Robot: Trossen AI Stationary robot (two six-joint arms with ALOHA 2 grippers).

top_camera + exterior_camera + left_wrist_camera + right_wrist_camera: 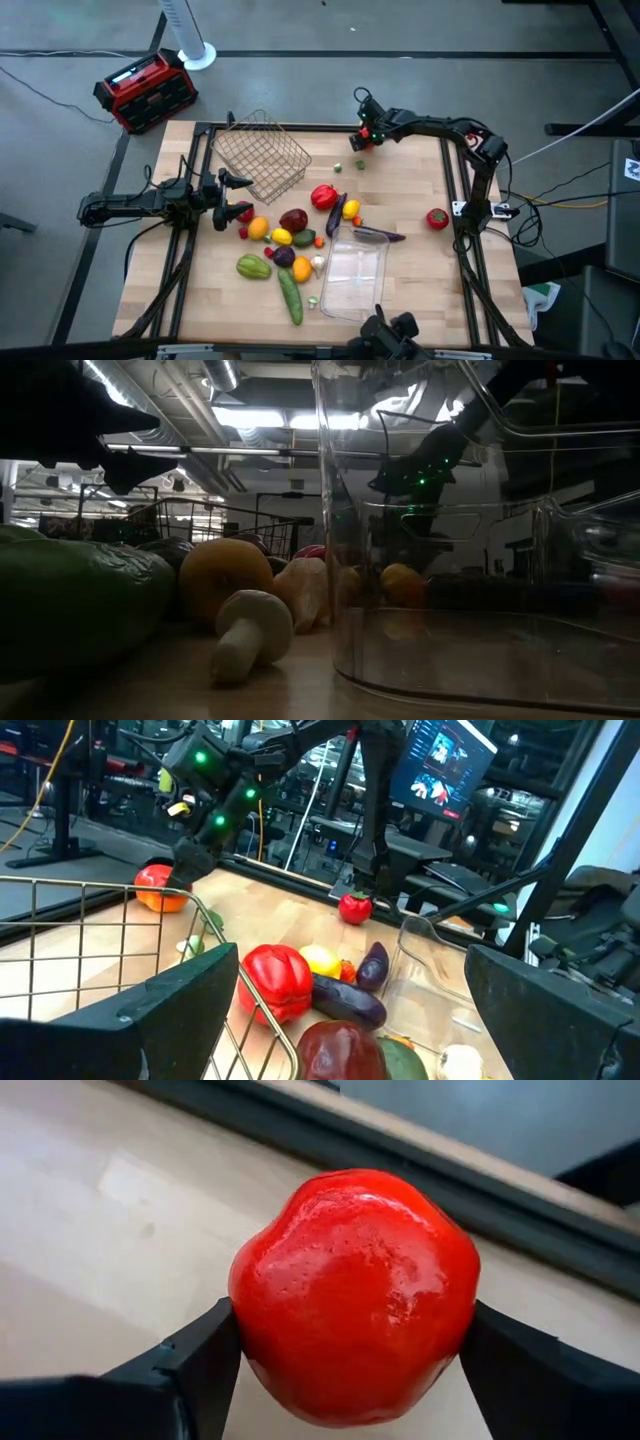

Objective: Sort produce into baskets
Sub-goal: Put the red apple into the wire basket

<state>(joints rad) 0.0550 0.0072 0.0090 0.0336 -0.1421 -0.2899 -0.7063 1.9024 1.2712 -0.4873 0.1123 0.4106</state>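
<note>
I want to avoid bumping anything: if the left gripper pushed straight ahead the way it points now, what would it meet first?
Probably nothing on the table: the left gripper points level and would pass above the red pepper, just past the wire basket's corner; depth is uncertain, so the basket rim might still brush.

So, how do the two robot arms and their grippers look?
Both arms are dark, slim and jointed, with black cables along them. The left gripper has two flat black fingers. The right gripper is the same dark kind, and small green lights glow on its wrist.

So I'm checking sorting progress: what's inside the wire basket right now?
Nothing shows inside the wire basket; bare table is visible through its mesh. The left gripper, open, hovers beside it, so that edge is partly covered.
</note>
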